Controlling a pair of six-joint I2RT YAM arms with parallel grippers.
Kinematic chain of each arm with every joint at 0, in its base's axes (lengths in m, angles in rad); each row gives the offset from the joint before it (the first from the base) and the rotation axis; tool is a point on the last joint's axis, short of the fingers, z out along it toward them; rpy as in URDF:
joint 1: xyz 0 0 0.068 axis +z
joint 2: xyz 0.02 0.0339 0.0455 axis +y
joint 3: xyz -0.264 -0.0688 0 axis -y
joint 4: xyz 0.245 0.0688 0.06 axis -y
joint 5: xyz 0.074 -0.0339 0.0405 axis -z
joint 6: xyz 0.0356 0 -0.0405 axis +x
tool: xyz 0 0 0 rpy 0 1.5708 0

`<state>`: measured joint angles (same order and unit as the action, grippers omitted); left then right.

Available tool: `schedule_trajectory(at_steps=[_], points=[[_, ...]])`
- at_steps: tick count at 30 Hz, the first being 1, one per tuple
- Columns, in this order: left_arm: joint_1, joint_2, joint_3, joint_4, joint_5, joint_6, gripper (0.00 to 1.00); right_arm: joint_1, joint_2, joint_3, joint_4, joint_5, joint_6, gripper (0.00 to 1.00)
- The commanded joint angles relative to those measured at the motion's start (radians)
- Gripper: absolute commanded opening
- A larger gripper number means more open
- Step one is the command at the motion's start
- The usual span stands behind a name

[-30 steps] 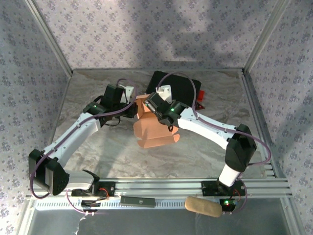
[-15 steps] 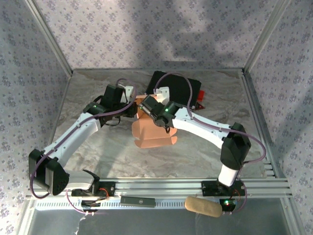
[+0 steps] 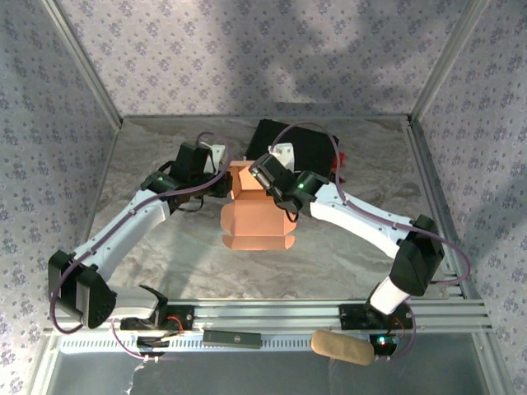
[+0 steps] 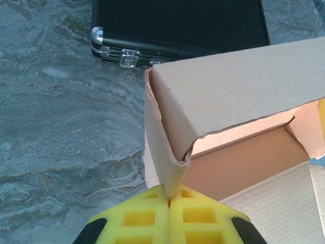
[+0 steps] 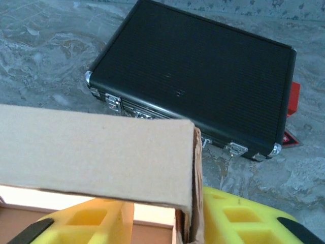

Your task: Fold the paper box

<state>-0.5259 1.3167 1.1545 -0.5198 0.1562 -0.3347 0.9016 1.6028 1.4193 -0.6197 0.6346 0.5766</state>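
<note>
Top view: the paper box (image 3: 255,220) sits mid-table, half formed. A raised part stands at its 12 o'clock end and a flat panel with flaps spreads toward 6. The black case (image 3: 300,144) is just behind it at 1 o'clock. The left gripper (image 3: 222,186) is on the box at 10 o'clock and the right gripper (image 3: 262,176) at 12.

Left wrist: the left gripper (image 4: 168,195) is clenched on the upright corner edge of the box (image 4: 228,91), with both pads pressed together on the cardboard. The case (image 4: 177,25) is at 12 o'clock.

Right wrist: the right gripper (image 5: 189,223) straddles the box (image 5: 91,152) wall, one yellow pad on each side. The outer pad touches it. I cannot tell whether the inner pad does, so treat that pinch as unconfirmed. The case (image 5: 203,76) lies beyond at 12.

Step, as I judge it: you're squaring up the walls, with the closing flaps not yet done. Next, keep the left side as the anchor and have the right push its wall upright without creasing the thin card.

Against half a second ago, the right elbow has swung out toward 3 o'clock and the near panel lies flatter and squarer. The left arm is unchanged.
</note>
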Motion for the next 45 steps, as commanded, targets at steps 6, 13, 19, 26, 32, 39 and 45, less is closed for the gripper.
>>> schedule_trajectory(at_steps=[6, 13, 19, 26, 32, 39, 45], points=[[-0.007, -0.021, -0.002, 0.028, -0.008, -0.015, 0.00, -0.003, -0.050, -0.052, 0.014, 0.001, 0.018, 0.34], [-0.008, -0.023, -0.018, 0.061, 0.001, -0.024, 0.00, 0.004, 0.025, 0.018, -0.055, 0.044, 0.076, 0.15], [-0.007, -0.022, -0.079, 0.168, 0.047, -0.036, 0.00, 0.009, 0.049, 0.018, -0.072, 0.029, 0.104, 0.00], [-0.007, 0.001, -0.215, 0.351, 0.056, -0.051, 0.00, -0.019, 0.056, -0.077, 0.030, -0.055, 0.083, 0.00], [-0.015, 0.022, -0.327, 0.506, 0.010, -0.075, 0.00, -0.034, 0.092, -0.139, 0.174, -0.085, 0.061, 0.00], [-0.040, 0.088, -0.395, 0.606, -0.038, -0.082, 0.00, -0.046, 0.163, -0.137, 0.203, -0.109, 0.028, 0.00], [-0.035, 0.136, -0.435, 0.683, -0.036, -0.066, 0.05, -0.076, 0.185, -0.142, 0.207, -0.170, 0.016, 0.00]])
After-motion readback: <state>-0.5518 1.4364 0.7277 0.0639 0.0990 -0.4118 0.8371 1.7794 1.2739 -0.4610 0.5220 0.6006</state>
